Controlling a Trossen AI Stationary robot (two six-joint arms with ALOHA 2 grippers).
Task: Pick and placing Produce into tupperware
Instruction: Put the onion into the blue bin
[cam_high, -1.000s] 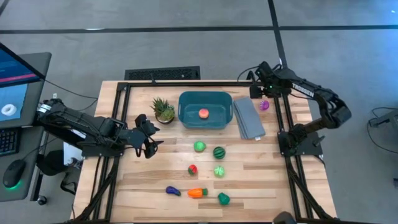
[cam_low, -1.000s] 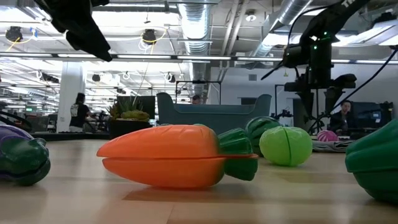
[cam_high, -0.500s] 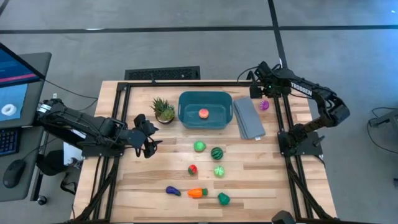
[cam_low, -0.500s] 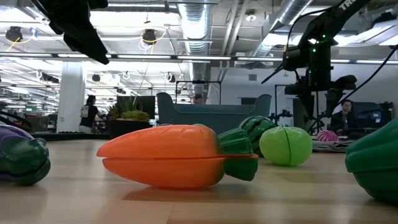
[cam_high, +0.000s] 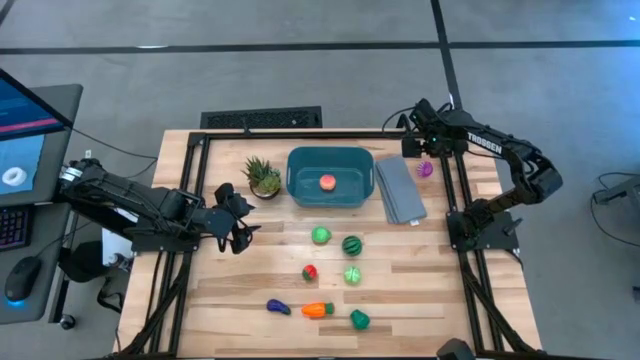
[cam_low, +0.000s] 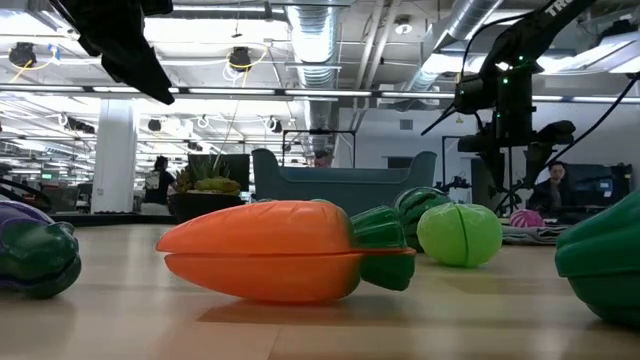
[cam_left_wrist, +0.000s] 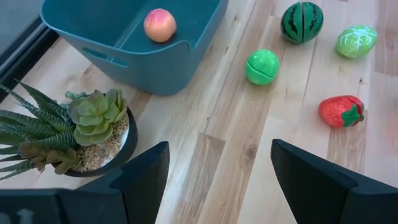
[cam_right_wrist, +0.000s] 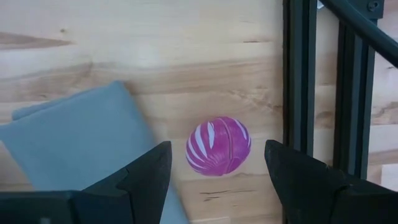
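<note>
The teal tupperware (cam_high: 330, 177) stands at the table's far middle with a pink peach (cam_high: 327, 182) inside. Loose produce lies on the wood: a green ball (cam_high: 320, 235), a watermelon (cam_high: 351, 245), a strawberry (cam_high: 309, 272), a light green piece (cam_high: 352, 275), an eggplant (cam_high: 278, 307), a carrot (cam_high: 318, 310) and a dark green piece (cam_high: 359, 320). A magenta striped piece (cam_right_wrist: 219, 146) lies at the far right. My right gripper (cam_right_wrist: 217, 165) hangs open above it, clear of it. My left gripper (cam_left_wrist: 217, 168) hovers open at the left, holding nothing.
A spiky potted plant (cam_high: 263, 177) stands just left of the tub. A folded grey cloth (cam_high: 400, 190) lies to the right of the tub, beside the magenta piece. A black frame rail (cam_right_wrist: 300, 87) runs close by that piece. Bare wood lies under my left gripper.
</note>
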